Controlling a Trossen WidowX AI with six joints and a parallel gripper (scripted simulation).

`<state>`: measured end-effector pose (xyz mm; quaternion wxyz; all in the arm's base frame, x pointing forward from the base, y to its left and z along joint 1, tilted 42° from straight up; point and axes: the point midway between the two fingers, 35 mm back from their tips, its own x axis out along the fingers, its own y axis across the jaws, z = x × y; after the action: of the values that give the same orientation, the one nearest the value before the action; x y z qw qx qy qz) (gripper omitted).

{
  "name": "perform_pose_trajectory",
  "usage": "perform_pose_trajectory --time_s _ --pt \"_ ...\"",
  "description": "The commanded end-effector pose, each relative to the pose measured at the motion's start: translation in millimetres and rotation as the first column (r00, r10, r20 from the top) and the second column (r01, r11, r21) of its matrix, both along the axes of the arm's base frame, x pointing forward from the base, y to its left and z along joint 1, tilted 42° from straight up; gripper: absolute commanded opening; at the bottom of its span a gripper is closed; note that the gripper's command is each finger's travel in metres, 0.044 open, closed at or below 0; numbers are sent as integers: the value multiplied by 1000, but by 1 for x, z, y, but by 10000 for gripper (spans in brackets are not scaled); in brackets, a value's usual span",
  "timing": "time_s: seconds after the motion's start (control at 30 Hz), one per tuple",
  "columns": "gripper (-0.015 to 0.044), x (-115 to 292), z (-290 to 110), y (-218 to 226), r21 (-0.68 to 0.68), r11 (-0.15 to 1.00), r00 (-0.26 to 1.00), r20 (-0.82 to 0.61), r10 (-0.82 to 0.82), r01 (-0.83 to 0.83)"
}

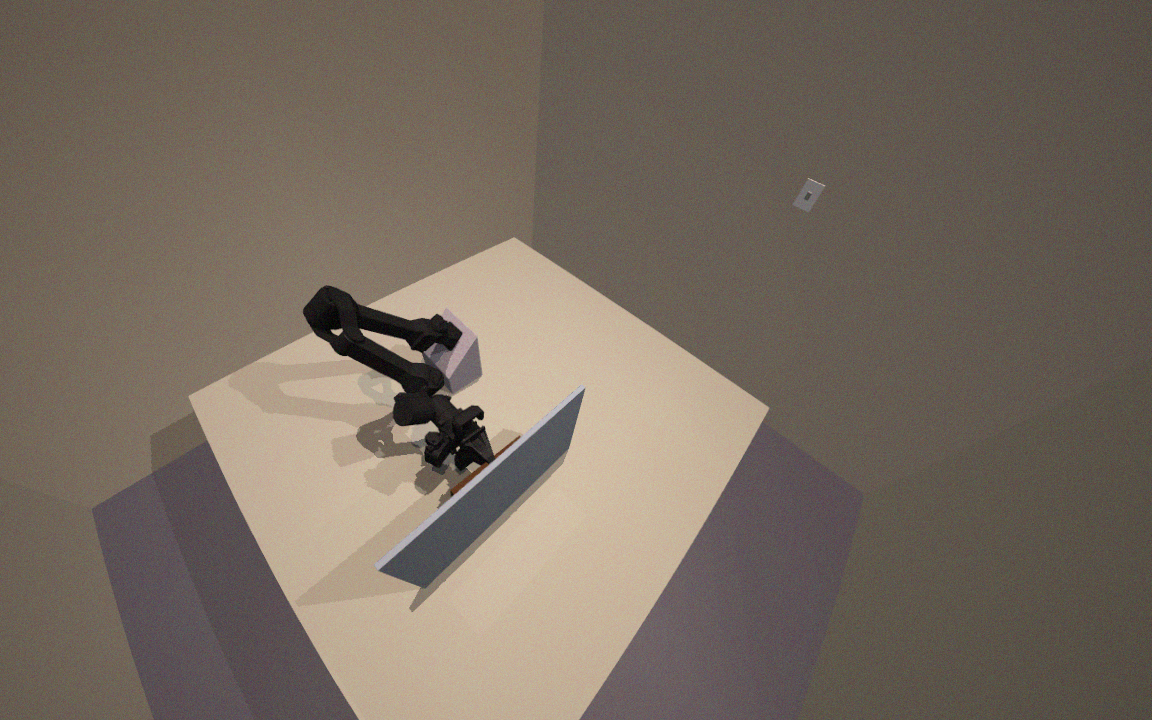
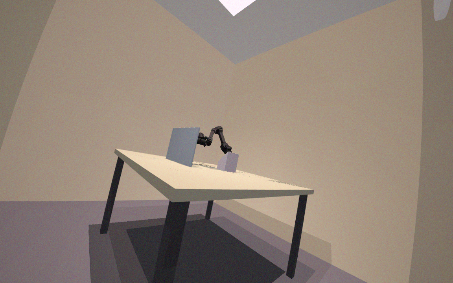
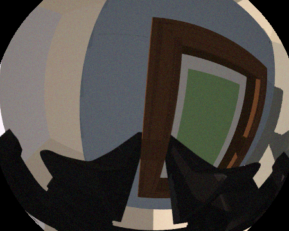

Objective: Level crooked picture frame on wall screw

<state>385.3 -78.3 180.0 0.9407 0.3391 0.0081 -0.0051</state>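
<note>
A brown picture frame (image 3: 162,102) with a green picture (image 3: 206,115) and a grey mat hangs on a blue-grey wall panel (image 3: 115,73) (image 1: 490,488) (image 2: 182,146) that stands upright on the table. In the wrist view my gripper (image 3: 154,138) is shut on one brown bar of the frame, a black finger on either side. In the top view my gripper (image 1: 473,452) is at the panel's arm-side face, where only a thin brown edge of the frame (image 1: 470,478) shows. The screw and the notched strip are hidden. In the exterior view the panel hides the frame.
The arm rises from a pale grey block (image 1: 464,353) (image 2: 229,161) on the beige table (image 1: 616,501) (image 2: 214,182). The panel stands across the table's middle. A light switch (image 1: 807,194) is on the room wall.
</note>
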Motion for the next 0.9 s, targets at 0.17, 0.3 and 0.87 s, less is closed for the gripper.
perform_pose_trajectory --time_s 0.17,0.3,0.87 --pt "0 1 3 1 1 1000 1000 12 10 -10" --pt "0 1 2 0 1 1000 1000 12 10 -10" --pt "0 1 -2 -4 0 1000 1000 12 10 -10"
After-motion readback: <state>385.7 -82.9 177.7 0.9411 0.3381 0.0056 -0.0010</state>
